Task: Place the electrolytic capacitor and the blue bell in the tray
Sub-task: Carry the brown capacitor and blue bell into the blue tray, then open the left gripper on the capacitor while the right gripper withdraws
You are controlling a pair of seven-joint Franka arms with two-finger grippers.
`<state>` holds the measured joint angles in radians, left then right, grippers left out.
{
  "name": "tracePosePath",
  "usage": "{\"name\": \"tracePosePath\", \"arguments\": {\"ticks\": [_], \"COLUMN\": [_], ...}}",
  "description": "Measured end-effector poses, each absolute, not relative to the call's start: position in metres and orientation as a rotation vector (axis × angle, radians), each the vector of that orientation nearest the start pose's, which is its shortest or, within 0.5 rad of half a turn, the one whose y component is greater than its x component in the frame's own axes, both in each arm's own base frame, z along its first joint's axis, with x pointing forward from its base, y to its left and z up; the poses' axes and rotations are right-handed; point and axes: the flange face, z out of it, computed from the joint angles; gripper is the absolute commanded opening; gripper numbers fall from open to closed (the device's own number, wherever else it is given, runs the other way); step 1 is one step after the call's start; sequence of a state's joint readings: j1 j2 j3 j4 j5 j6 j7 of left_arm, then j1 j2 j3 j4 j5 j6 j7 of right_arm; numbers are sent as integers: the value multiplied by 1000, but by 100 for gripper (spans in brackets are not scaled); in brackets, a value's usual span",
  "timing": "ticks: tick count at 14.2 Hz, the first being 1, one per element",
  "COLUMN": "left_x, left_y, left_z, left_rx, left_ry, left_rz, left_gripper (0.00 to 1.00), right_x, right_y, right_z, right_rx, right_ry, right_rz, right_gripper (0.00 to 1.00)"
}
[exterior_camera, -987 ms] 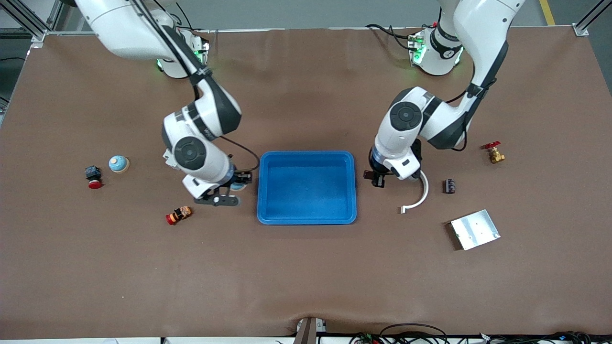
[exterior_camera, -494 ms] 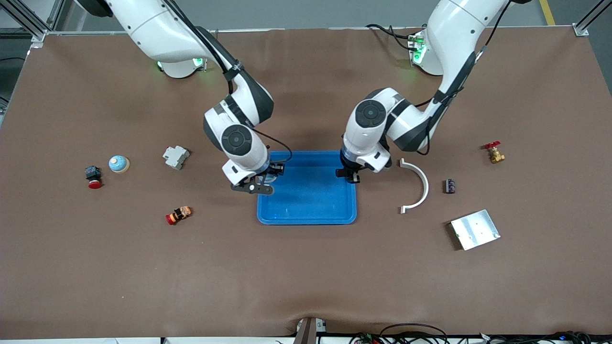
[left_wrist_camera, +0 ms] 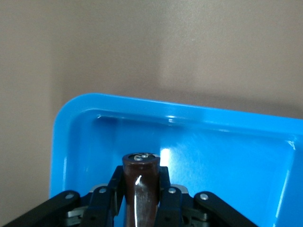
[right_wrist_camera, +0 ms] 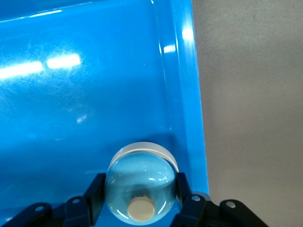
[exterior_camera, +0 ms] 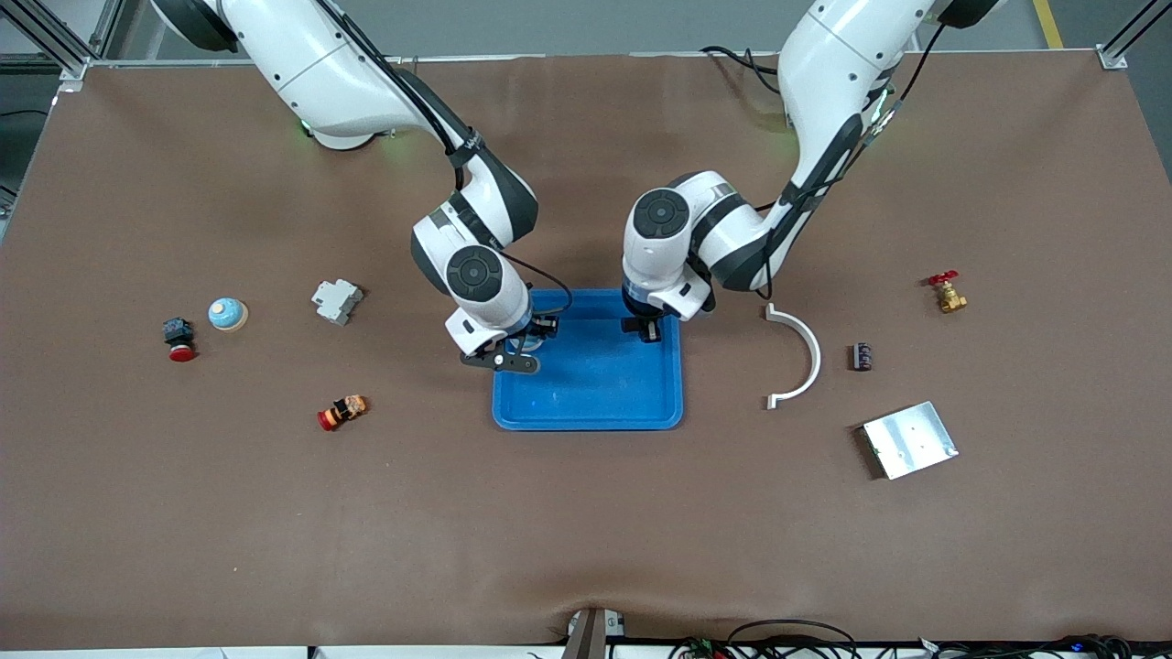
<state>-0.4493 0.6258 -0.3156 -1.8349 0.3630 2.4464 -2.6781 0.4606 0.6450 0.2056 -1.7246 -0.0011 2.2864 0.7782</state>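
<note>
Over the tray (exterior_camera: 587,403), the left gripper (left_wrist_camera: 140,201) is clamped on the electrolytic capacitor (left_wrist_camera: 139,187), its long axis lying between the fingers, while the right gripper (right_wrist_camera: 140,201) clasps the blue bell (right_wrist_camera: 140,187), dome up

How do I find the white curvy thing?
Start at the big blue tray mid-table. Beside it, toward the left arm's end, lies the white half-ring. Its neighbours are a small dark block and a square silver plate; only it is curved.

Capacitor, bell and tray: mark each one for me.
capacitor (left_wrist_camera: 140,182), left wrist view, on its brown body between the fingers.
bell (right_wrist_camera: 141,182), right wrist view, on its blue dome.
tray (exterior_camera: 586,422), front view, on its rim nearest the camera.
</note>
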Motion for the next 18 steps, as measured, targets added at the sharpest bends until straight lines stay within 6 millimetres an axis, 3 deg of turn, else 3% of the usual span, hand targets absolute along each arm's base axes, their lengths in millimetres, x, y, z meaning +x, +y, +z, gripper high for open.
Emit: {"name": "tracePosePath", "arguments": {"ticks": [1,3,8,10,11,13,16,18], "left_x": [476,476,475,472,471,469,470,473], "left_y": [-440,-441,-444,-447,-449,-450,-450,-450], "left_z": [196,185,180,179,179,179,178,181], "left_rx": [2062,2075,2097,2105,2113,2135,2136,2127], "left_ry": [2324,2326,2309,2302,2293,2268,2266,2265], "left_rz": [84,93,110,112,117,139,143,145], "left_gripper": [0,0,0,0,99,100,100,100], "right_x": [528,527,534,548,557,578,608,615], "right_y": [400,400,399,386,371,330,247,192], "right_z": [210,205,209,219,229,253,296,314], "right_rx": [-3081,-3083,-3074,-3071,-3080,-3092,-3089,-3102], "right_ry": [230,255,298,337,371,424,390,339], "right_rz": [212,224,207,193,210,235,210,205], "right_gripper": [91,100,100,100,100,100,100,100]}}
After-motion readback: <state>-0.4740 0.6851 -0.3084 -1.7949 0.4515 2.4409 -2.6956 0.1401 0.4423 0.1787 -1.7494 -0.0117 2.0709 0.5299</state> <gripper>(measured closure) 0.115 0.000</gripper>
